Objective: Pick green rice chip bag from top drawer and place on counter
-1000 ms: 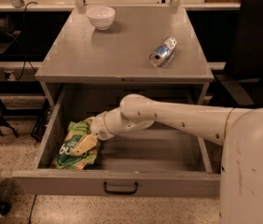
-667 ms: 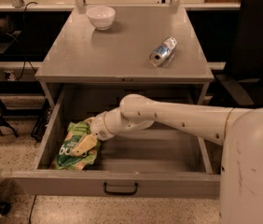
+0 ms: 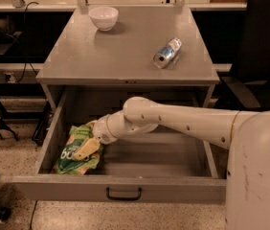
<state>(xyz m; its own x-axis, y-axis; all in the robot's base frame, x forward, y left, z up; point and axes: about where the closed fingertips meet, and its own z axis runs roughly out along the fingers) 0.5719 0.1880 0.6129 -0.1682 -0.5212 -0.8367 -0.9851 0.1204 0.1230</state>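
The green rice chip bag [image 3: 77,150] lies in the left front part of the open top drawer [image 3: 125,188]. My white arm reaches into the drawer from the right. My gripper [image 3: 86,148] rests on top of the bag, fingertips pressed against it. The counter [image 3: 125,47] is the flat grey top of the cabinet above the drawer.
A white bowl [image 3: 103,17] stands at the counter's back left. A silver-blue can [image 3: 167,52] lies on its side at the counter's right. A black chair [image 3: 262,47] stands to the right of the cabinet. The drawer's black handle [image 3: 124,194] faces forward.
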